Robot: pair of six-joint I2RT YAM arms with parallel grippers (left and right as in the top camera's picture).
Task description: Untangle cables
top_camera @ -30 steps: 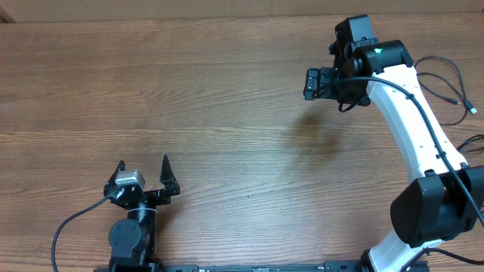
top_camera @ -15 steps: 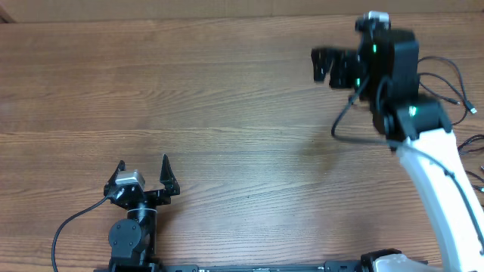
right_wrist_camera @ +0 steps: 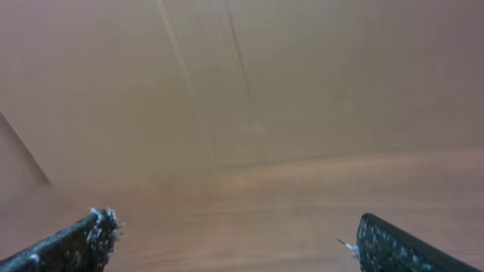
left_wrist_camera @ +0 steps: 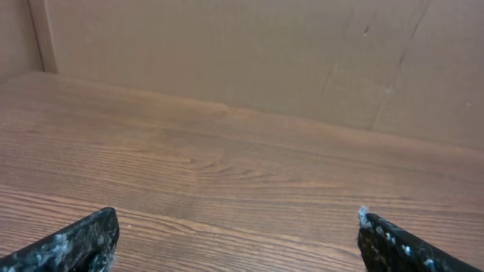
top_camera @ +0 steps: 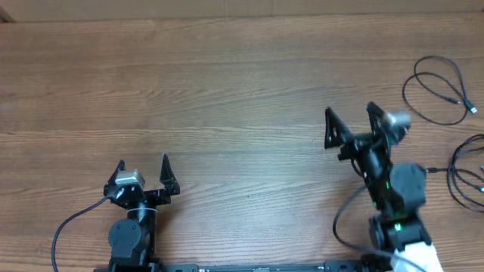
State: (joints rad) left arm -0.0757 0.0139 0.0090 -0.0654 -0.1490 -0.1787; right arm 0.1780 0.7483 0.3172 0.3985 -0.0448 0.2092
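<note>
Thin black cables lie loose at the table's right edge in the overhead view: one looped cable (top_camera: 436,92) at the upper right, and more loops (top_camera: 467,172) at the right edge below it. My right gripper (top_camera: 351,123) is open and empty, left of these cables and apart from them. My left gripper (top_camera: 144,166) is open and empty near the front left. Both wrist views show only bare wood between the open fingertips (left_wrist_camera: 83,240) (right_wrist_camera: 83,236); no cable shows there.
A brown wall or board (left_wrist_camera: 265,53) stands along the far edge of the wooden table (top_camera: 212,98). The arm's thicker black cable (top_camera: 68,227) curls at the front left.
My right arm has swung back from the far right of the table toward the front and is still moving, well above the table, with its gripper open. The looped cable it covered is now in full view. The left arm has not moved.
</note>
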